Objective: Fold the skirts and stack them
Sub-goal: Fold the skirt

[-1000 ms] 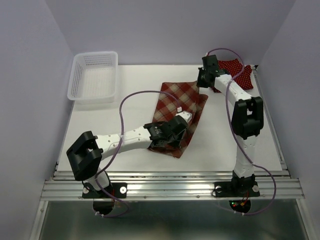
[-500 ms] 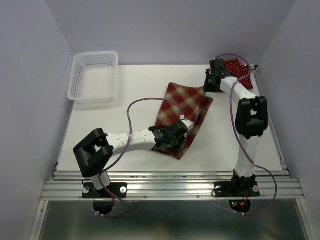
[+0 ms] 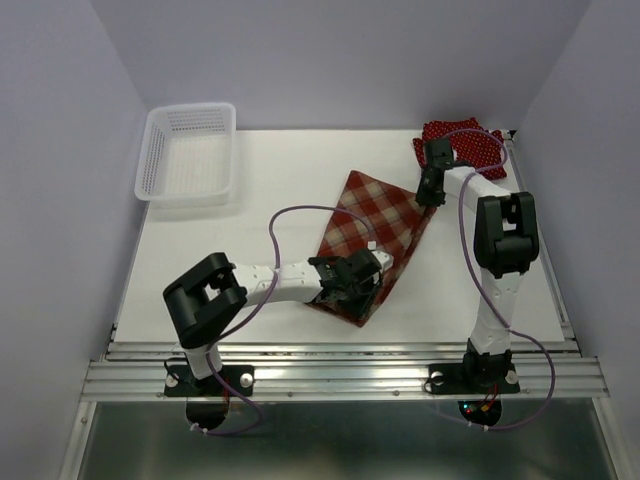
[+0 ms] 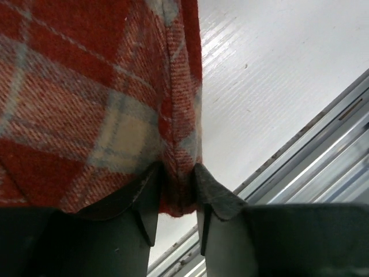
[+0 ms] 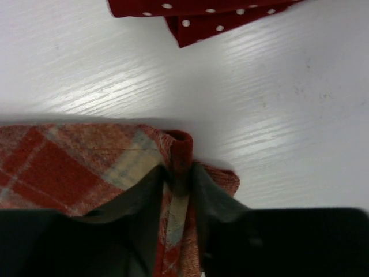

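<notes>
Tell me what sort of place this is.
Probably a robotics lab test cell: plain walls box in a white table, two robot arms are bolted to a metal rail, with a plaid skirt and basket as props.

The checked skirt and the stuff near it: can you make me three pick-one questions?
1. Where is the white basket? A the table's far left corner; B the near right corner; C the middle.
2. The dotted skirt is: A blue; B dark red with white dots; C green.
3. What is between the jaws of the left gripper? A nothing; B the basket rim; C the plaid skirt's edge.
Answers: A, the top view shows it there; B, white dots on dark red; C, the left wrist view shows plaid cloth there.
</notes>
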Motion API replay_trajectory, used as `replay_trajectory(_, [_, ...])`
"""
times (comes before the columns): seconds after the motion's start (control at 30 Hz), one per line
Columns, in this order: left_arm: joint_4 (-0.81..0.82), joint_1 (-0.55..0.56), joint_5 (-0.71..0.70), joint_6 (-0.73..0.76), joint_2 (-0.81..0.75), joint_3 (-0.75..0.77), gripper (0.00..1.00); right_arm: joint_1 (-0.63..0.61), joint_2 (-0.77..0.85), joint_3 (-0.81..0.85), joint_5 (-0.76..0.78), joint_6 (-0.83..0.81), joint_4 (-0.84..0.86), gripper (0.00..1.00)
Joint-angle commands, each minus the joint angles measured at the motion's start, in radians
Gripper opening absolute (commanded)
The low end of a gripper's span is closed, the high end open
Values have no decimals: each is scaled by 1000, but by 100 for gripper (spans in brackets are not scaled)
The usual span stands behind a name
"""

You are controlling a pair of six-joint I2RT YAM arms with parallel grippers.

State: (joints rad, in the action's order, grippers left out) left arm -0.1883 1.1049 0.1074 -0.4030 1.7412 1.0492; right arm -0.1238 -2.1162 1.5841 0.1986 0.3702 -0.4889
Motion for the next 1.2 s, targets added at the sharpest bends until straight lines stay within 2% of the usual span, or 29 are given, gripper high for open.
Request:
replay_trajectory(0.0, [-23, 9, 35, 3, -55, -5, 50, 12, 45, -24, 122, 22, 36, 37])
replay_trajectory(0.07, [-33, 9, 28, 1, -90, 5, 61, 12, 73, -32, 102, -2, 38, 37])
replay_trajectory(0.1, [-40, 10, 20, 1, -104, 8, 66, 12, 112, -36, 88, -8, 41, 46])
replay_trajectory(0.13, [-54, 9, 14, 0, -120, 11, 96, 12, 137, -53, 73, -17, 53, 53])
replay_trajectory(0.17, [-57, 9, -3, 0, -153, 6, 99, 12, 165, -64, 41, -39, 56, 85])
replay_trajectory(0.2, [-60, 9, -15, -3, -172, -3, 99, 12, 223, -75, 29, -43, 68, 100])
replay_trajectory(0.3, [-83, 9, -78, -33, -229, -28, 99, 12, 314, -125, -45, -62, 91, 100])
replay_trajectory(0.43, [-119, 6, -144, -95, -279, -44, 99, 12, 424, -202, -236, -115, 177, 100])
replay_trajectory(0.47, [-116, 3, -152, -117, -295, -55, 99, 12, 436, -217, -322, -138, 184, 100])
replay_trajectory(0.6, [-100, -36, -167, -158, -305, -55, 99, 12, 420, -236, -483, -143, 184, 100])
replay_trajectory(0.67, [-80, -91, -193, -163, -302, -52, 99, 12, 420, -265, -516, -129, 203, 100])
replay_trajectory(0.77, [36, -177, -134, -155, -281, -71, 99, 3, 406, -343, -545, -110, 271, 100])
replay_trajectory(0.8, [102, -232, -105, -145, -272, -80, 99, 3, 375, -349, -550, -114, 285, 100])
replay_trajectory(0.83, [122, -252, -33, -140, -260, -84, 99, 3, 357, -342, -545, -114, 285, 100])
replay_trajectory(0.87, [130, -266, -19, -135, -234, -87, 99, 3, 334, -332, -544, -116, 285, 100])
replay_trajectory(1.07, [151, -280, 60, -74, -177, -123, 99, 3, 208, -291, -509, -125, 288, 100])
replay_trajectory(1.17, [148, -281, 67, -69, -137, -144, 99, 3, 173, -297, -441, -129, 288, 100])
